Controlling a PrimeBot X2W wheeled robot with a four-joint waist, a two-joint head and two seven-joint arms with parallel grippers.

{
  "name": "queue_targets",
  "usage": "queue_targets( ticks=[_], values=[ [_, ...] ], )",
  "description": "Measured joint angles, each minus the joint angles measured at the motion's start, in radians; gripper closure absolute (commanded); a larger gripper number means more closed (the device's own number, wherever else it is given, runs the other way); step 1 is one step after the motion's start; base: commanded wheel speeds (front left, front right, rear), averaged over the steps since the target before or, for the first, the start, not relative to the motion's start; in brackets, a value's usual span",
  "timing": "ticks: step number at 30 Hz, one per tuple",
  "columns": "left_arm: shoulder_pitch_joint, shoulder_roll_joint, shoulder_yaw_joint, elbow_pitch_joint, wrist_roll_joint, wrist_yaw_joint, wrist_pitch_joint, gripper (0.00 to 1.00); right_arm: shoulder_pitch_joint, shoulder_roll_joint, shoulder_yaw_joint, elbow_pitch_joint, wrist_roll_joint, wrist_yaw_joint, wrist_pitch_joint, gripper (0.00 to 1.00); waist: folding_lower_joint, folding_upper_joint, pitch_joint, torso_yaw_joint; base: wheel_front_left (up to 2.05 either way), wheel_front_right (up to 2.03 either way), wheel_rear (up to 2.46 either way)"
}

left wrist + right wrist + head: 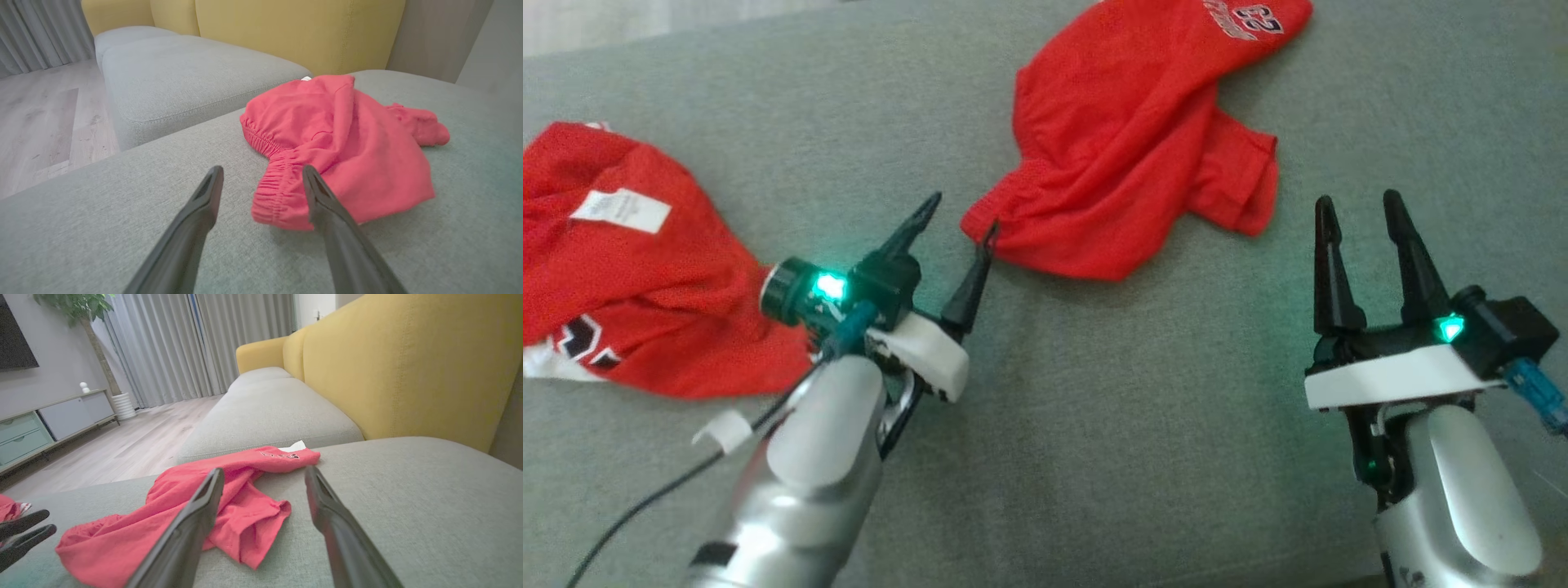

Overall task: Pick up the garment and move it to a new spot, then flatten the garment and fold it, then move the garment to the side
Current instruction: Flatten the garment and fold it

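L gripper point(964, 214) spread, one tip at near-left elastic hem of garment point(1127, 147). Garment lies far-centre on sofa cushion point(1094, 425), long axis near-left to far-right. R gripper point(1358, 200) spread, farther off.

garment point(1127, 147) on sofa cushion point(1094, 425), other garment point(629, 269) well to its left

The garment point(1127, 139) at upper centre is matt red cloth with a fine mesh look, and its hem point(273, 196) is gathered and ribbed. The second red cloth point(629, 278) at far left is equally matt and carries a white label point(621, 210). The sofa seat point(1094, 425) is grey woven cloth, slightly rough, and its back point(408, 375) is yellow cloth. The jaws are matt black plastic. The forearm point(817, 457) is smooth satin silver. The floor point(135, 445) looks like pale wood.
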Motion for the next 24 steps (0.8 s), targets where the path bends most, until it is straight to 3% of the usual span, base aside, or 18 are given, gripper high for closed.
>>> queue_targets(
  ticks=[11,12,13,14,24],
  values=[
    [-0.091,-0.014,-0.113,0.170,-0.104,-0.008,0.009,0.00,-0.019,0.000,0.007,-0.002,0.011,0.000,0.000,0.00,0.0000,0.0000,0.038,-0.055,0.00,0.00,0.00],
    [-0.093,-0.014,-0.129,0.179,-0.116,-0.008,0.009,0.05,-0.019,0.000,0.007,-0.002,0.011,0.000,0.000,0.00,0.0000,0.0000,0.039,-0.056,0.00,0.00,0.00],
    [-0.093,-0.014,-0.138,0.185,-0.126,-0.008,0.012,0.59,-0.019,0.000,0.007,-0.002,0.011,0.000,0.000,0.00,-0.0001,0.0000,0.040,-0.057,0.00,0.00,0.00],
    [-0.093,-0.014,-0.138,0.185,-0.126,-0.008,0.012,1.00,-0.019,0.000,0.007,-0.002,0.011,0.000,0.000,0.00,-0.0001,0.0000,0.040,-0.057,0.00,0.00,0.00],
    [-0.127,-0.006,-0.077,0.155,-0.206,0.009,-0.038,1.00,-0.019,0.000,0.006,0.009,0.004,0.000,0.000,0.00,-0.0002,0.0000,0.014,-0.036,0.00,0.00,0.00]
  ],
)
